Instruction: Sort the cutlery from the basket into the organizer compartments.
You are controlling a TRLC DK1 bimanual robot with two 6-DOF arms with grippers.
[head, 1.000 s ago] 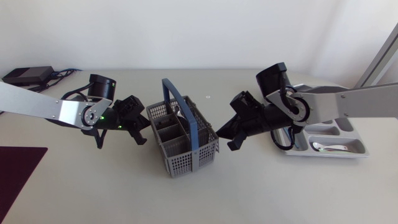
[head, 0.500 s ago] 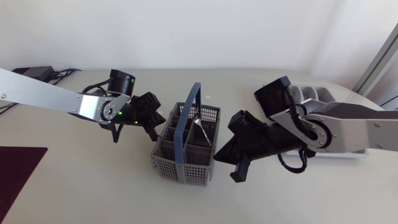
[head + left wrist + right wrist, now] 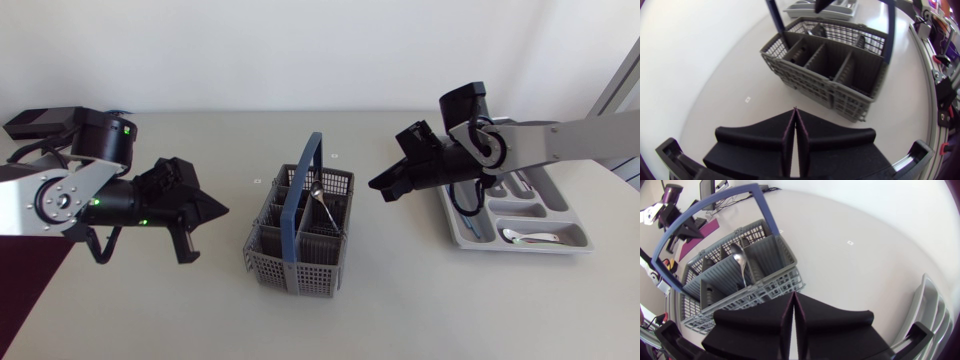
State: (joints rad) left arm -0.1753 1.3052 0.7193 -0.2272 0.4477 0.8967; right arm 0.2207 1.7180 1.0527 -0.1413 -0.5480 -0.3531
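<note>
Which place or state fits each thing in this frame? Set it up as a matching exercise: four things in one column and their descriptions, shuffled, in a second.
Things:
1. basket
2. organizer
3. left end effector
4. upright spoon

Descriptions:
A. shut, holding nothing
B. standing bowl up in the basket
C. grey, with a blue handle
D. holds a lying spoon

Pairs: 1-C, 2-D, 3-A, 4-B
</note>
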